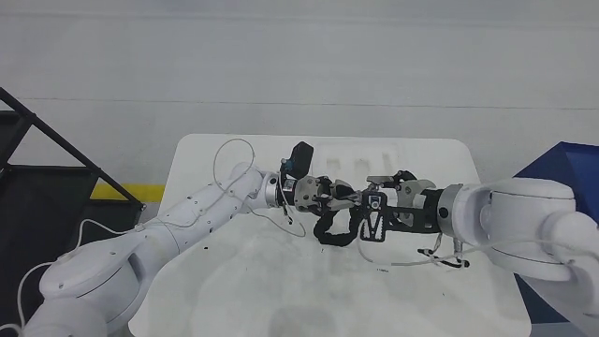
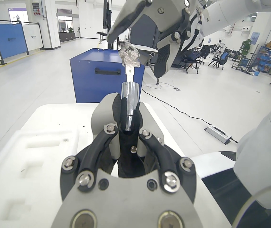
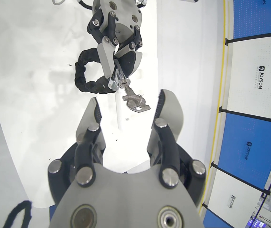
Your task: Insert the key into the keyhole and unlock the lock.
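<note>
Pale grey hall floor under a white tabletop (image 1: pixel 234 281), blue cabinet (image 2: pixel 85 77) just off the right edge. White foam insert (image 2: pixel 18 148) with cut-out recesses lying toward the far edge.

Above the middle of the tabletop, nearer the far edge than the near one: left gripper (image 2: pixel 125 105) and right gripper (image 3: pixel 129 99) facing tip to tip, both clear of the surface.

Left gripper clamped tight on the lock (image 2: pixel 130 98), pads pressed to both sides of its chrome cylinder, keyhole (image 3: pixel 123 81) end pointing at the right gripper. Black cable (image 3: pixel 83 79) curling out from the cylinder in a loop, hanging beside the left gripper toward the near edge.

Key (image 3: pixel 126 90) seated in the keyhole, blade partly inside, head sticking out, second key (image 3: pixel 141 106) hanging from the same ring.

Right gripper spread wide, one finger (image 3: pixel 166 110) to each side of the key heads and just short of them. Impossible to judge from the left wrist view whether a fingertip touches the ring.
</note>
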Available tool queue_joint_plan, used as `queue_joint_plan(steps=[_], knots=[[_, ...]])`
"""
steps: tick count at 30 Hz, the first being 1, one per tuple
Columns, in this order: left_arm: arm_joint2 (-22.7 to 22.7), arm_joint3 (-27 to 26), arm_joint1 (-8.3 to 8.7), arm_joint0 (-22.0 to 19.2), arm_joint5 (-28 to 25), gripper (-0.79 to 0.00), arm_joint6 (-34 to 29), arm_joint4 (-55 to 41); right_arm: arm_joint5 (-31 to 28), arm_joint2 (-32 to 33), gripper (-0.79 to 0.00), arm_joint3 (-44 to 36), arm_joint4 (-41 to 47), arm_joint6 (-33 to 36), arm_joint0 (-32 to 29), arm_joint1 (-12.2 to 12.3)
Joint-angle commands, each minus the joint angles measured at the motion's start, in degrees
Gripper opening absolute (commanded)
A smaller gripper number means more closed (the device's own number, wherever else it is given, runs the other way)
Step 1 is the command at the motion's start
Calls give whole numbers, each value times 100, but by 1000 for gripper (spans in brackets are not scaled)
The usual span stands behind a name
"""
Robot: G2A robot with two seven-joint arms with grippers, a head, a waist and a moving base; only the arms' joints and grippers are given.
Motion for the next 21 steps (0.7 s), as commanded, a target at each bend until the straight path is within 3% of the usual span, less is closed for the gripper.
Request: queue_joint_plan(steps=[1, 7, 10, 11, 12, 13, 21], knots=[[18, -16, 3, -6, 0, -785, 0, -2, -6, -30, -493, -28, -64, -6, -10, 3], [73, -60, 8, -36, 0, -785, 0, -7, 49, -101, -511, -105, -211, 15, 6, -4], [97, -70, 11, -50, 0, -785, 0, -16, 73, -124, -591, -114, -262, 2, 13, -10], [102, -75, 12, -53, 0, -785, 0, -29, 81, -127, -637, -116, -269, -2, 17, -11], [108, -77, 13, -56, 0, -785, 0, -35, 91, -128, -748, -119, -272, -4, 21, -12], [115, -83, 14, -62, 0, -785, 0, -33, 93, -129, -785, -124, -270, -5, 24, -13], [166, -116, 13, -95, 0, -785, 0, -15, 281, -59, -785, -35, 70, -77, 11, -15]])
